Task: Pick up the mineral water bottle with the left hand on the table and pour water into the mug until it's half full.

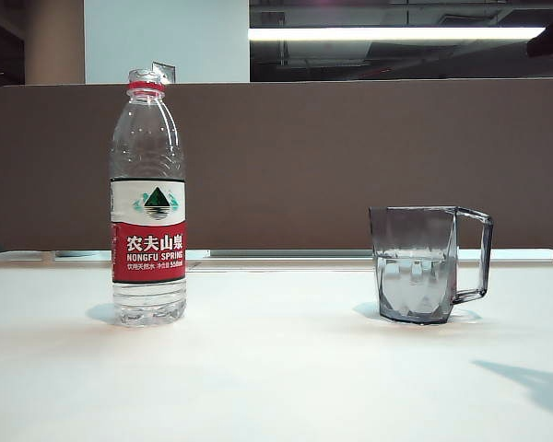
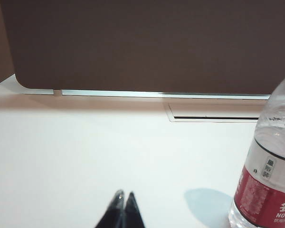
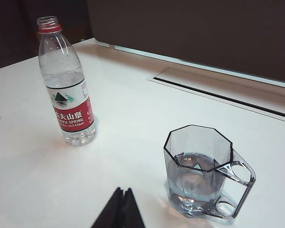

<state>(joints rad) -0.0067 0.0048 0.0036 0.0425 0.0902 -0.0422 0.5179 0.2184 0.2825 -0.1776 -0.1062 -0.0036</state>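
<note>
On the white table [image 1: 276,378], bottle [image 1: 147,198] upright at left, uncapped, mug [image 1: 429,262] right, roughly half full, my left gripper [image 2: 123,195] pinched closed near bottle, right gripper [image 3: 123,192] closed, raised clear of mug.

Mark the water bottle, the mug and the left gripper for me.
water bottle [image 1: 148,244]: exterior view, on its red label.
mug [image 3: 198,178]: right wrist view, on its faceted front wall.
left gripper [image 2: 124,199]: left wrist view, between its shut fingertips.
</note>
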